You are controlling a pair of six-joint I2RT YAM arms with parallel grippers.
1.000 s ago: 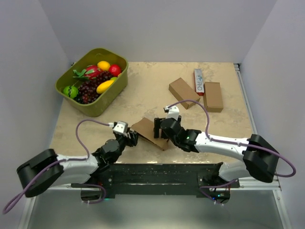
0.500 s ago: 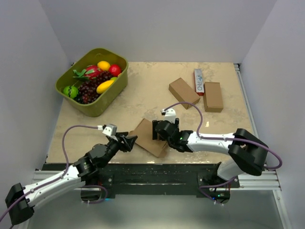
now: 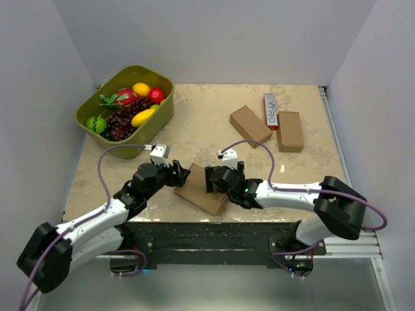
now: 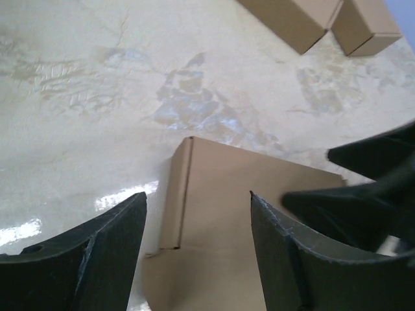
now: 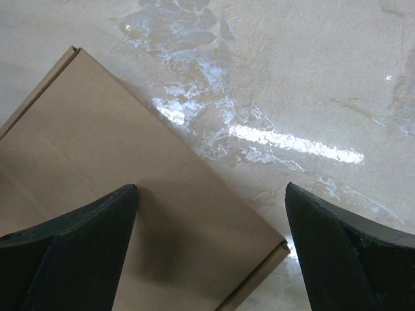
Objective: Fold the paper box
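The paper box [image 3: 202, 191] lies flat on the table near the front edge, a plain brown cardboard panel with a narrow side flap on its left. My left gripper [image 3: 177, 175] hovers at the box's left end, jaws open. In the left wrist view the box [image 4: 227, 214] and its flap crease show between the fingers [image 4: 104, 259], with nothing gripped. My right gripper [image 3: 211, 179] stands over the box's right part, wide open. In the right wrist view the box [image 5: 130, 149] and its near-right corner lie below the spread fingertips [image 5: 97, 233].
A green tub [image 3: 148, 138] of toy fruit stands at the back left. Two plain brown boxes [image 3: 249, 125] [image 3: 290, 131] and a white-and-red carton [image 3: 270, 110] lie at the back right. The black mounting rail [image 3: 214, 233] runs along the near edge.
My left gripper has turned somewhat at the box's left end and opened a little. The right gripper's jaws have spread wider. The box now lies flatter.
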